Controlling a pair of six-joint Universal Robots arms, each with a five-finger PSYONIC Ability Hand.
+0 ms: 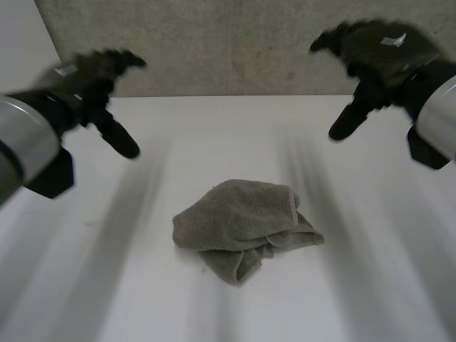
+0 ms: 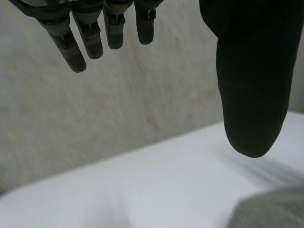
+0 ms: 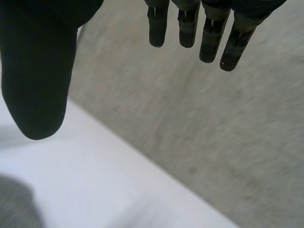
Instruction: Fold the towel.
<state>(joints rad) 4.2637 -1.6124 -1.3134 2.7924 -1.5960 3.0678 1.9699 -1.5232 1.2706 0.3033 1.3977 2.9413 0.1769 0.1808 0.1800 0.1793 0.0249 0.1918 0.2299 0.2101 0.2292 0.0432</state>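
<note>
Well, your towel lay bunched in the middle of the table. Your left hand and right hand hovered well apart from it, fingers straight, holding nothing. It looked soft, light and floppy, so you'd best pinch an outer corner.

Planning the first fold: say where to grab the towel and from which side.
Probably pinch the flap jutting from the towel's near edge, coming down from the robot's side. The towel lies bunched in a heap; that flap sticks out free.
</note>
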